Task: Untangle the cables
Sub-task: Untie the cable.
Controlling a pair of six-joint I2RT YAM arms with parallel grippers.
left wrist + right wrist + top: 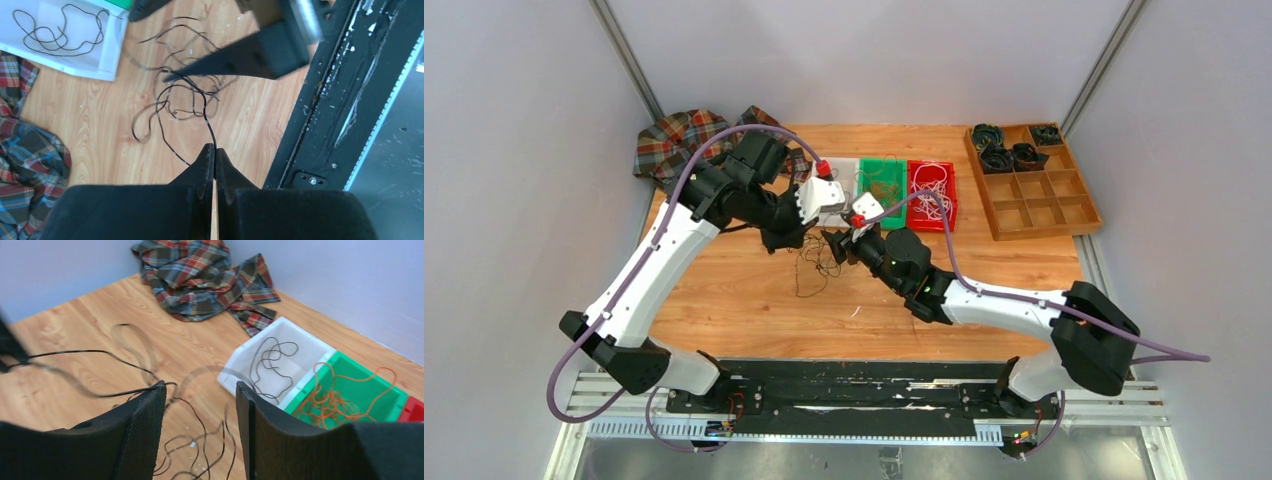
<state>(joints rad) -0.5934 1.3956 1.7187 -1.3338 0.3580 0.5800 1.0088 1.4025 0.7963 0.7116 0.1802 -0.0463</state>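
A: Where is the black cable [207, 112] held?
B: A strand is pinched by the left end effector [214, 150]; the tangle [186, 97] hangs in the air (limp, light, snag-prone).
A: The right end effector [200, 390]?
B: Spread, empty; a free loop should be taken.

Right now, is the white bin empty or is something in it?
Not empty. A black cable lies loosely looped inside the white bin, seen in both wrist views.

right gripper [148, 48] and black cables [80, 351] blurred; red bin [414, 410] cut off at right wrist view's edge
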